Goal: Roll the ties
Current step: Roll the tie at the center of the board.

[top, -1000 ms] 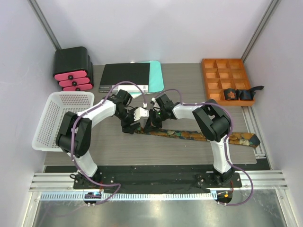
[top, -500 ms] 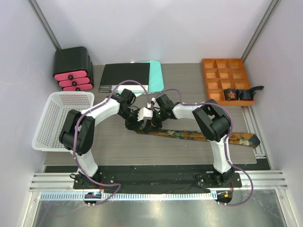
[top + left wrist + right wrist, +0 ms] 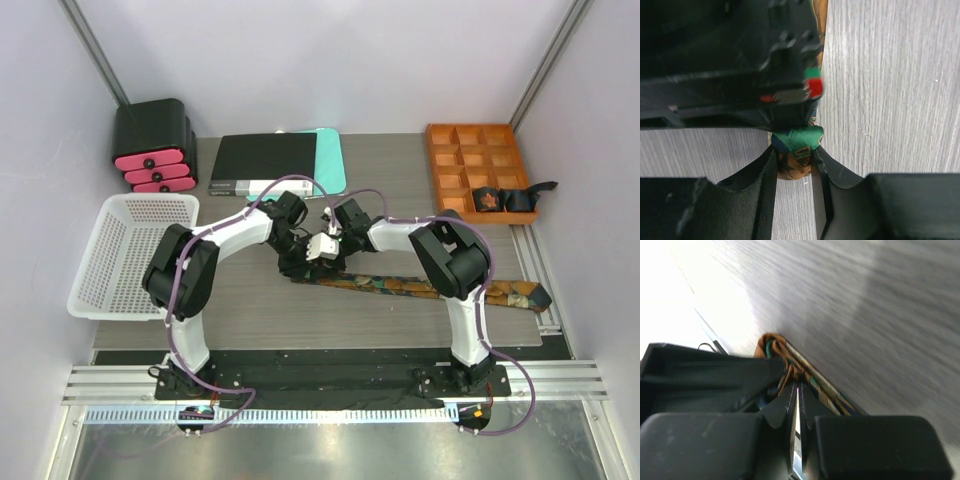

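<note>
Centre frame, left gripper (image 3: 794, 161) and right gripper (image 3: 796, 392) both pinch the tie's (image 3: 400, 286) end; open tabletop (image 3: 300, 322) lies below.

Top external: high above and behind the arm bases (image 3: 190, 372), looking down over the whole table (image 3: 260, 320). Both wrist views: very close, from opposite sides, sharing the tie (image 3: 797, 150) end mid-table.

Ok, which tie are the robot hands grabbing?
The long tie stretched across the table: left gripper and right gripper both pinch its narrow end. The two rolled ties sit in the orange tray.
</note>
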Motion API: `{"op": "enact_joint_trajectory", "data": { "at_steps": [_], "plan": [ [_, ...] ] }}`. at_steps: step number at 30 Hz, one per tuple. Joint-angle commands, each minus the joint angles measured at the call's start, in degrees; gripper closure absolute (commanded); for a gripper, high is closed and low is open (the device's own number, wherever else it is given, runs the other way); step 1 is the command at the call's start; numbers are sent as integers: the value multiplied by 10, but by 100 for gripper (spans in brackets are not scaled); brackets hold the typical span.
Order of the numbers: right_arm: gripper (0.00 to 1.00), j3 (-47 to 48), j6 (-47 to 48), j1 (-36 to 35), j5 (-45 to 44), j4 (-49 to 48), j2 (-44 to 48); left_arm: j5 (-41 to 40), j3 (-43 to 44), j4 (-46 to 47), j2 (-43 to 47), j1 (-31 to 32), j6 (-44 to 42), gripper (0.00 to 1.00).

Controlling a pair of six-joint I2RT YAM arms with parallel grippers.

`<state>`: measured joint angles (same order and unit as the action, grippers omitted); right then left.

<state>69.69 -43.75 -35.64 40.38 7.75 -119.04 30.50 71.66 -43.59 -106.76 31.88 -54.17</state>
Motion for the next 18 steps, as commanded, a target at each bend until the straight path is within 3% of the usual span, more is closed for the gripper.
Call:
{"op": "enact_joint_trajectory", "data": {
  "at_steps": [1,6,18],
  "plan": [
    [85,-22,-4,10,-3,10,55,-31,12,-12,-28,6,8,69],
    [74,-41,0,28,6,10,96,-33,7,-14,-35,6,11,69],
    [63,-59,-57,19,-2,-107,71,-33,10,-17,-36,6,6,68]
  ]
}}
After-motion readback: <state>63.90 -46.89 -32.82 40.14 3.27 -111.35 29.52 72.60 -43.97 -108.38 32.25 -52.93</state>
